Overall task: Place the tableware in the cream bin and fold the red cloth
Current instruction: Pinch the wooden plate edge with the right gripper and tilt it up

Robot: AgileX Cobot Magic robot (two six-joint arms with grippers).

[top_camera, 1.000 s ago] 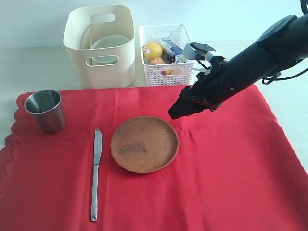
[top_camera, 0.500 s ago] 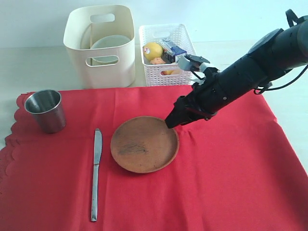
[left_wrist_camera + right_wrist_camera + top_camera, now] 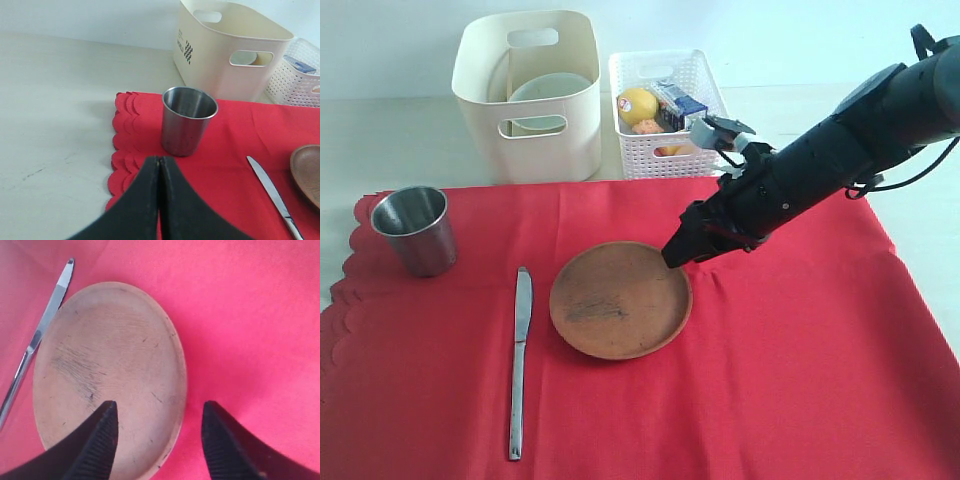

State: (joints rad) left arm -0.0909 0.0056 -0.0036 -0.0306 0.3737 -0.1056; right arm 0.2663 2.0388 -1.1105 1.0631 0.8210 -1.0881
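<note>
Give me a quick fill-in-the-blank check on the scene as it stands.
The right gripper straddles the rim of the round brown plate with jaws ____.
The left gripper, pointing toward the steel cup, is ____.
The metal knife lies on the red cloth between the steel cup and the ____.
The pale bowl sits inside the ____ bin.
Missing words: open; shut; plate; cream.

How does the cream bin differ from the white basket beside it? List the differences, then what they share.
The cream bin is taller than the white basket. The bin's walls are smooth and solid; the basket's are open lattice. The bin holds a pale bowl; the basket holds food, a lemon among it. Both stand just off the red cloth, open-topped, with handle cut-outs.
</note>
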